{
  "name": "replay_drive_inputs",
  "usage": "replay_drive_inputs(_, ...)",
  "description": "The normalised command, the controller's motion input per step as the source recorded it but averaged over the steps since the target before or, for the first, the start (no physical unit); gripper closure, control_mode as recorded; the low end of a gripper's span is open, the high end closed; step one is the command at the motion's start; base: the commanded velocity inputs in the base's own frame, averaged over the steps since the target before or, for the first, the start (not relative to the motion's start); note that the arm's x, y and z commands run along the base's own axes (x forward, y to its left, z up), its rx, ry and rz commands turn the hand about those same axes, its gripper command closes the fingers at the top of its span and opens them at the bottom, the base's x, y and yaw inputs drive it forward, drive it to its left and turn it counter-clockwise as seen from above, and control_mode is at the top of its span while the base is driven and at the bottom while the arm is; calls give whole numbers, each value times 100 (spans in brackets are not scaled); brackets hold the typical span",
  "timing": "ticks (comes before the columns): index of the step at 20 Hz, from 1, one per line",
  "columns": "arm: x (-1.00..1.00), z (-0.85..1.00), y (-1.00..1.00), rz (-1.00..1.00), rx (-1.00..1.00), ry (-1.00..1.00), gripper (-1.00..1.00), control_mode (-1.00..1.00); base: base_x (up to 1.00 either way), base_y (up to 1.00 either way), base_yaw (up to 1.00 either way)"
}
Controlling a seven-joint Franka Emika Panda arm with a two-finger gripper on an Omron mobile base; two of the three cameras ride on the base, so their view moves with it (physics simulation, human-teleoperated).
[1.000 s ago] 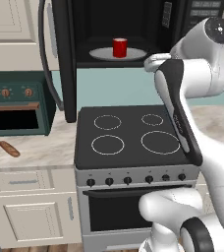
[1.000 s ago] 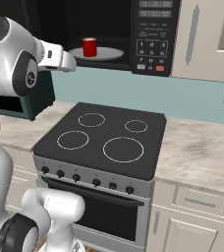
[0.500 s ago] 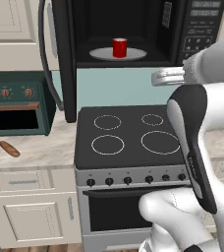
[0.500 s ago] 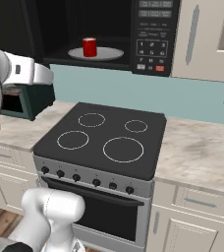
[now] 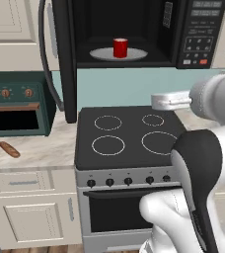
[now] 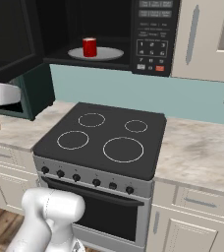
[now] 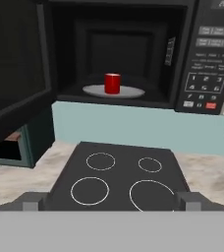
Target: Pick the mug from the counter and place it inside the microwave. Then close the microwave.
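The red mug [image 5: 120, 48] stands upright on the round white turntable plate [image 5: 99, 53] inside the black microwave [image 5: 198, 29], also seen as mug [image 6: 89, 47] and mug [image 7: 112, 83]. The microwave door [image 5: 65, 59] is swung wide open to the left. My gripper [image 7: 111, 204] is open with nothing between its fingertips [image 7: 30, 202]. It hangs well back from the microwave, above the front of the stovetop, facing the mug. My hand [image 5: 171, 101] shows at the right over the stove. The counter [image 5: 35, 148] runs on either side of the stove.
A black stovetop [image 6: 104, 140] with ring burners lies below the microwave. A dark green toaster oven [image 5: 16, 104] stands on the left counter, with a brown bread [image 5: 9, 149] lying in front of it. The open door [image 7: 15, 64] juts out over that counter.
My hand has drawn back from the microwave opening and dropped lower, toward the base. The mug stays put on the plate, and the door is still open.
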Motion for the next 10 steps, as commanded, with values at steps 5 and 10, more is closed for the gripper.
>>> replay_drive_inputs(5, -47, 5, 35, 0, -5, -9, -100, -100, 0, 0, 0)
replay_drive_inputs(10, -40, 2, 23, 0, -4, -9, -100, -100, 0, 0, 0)
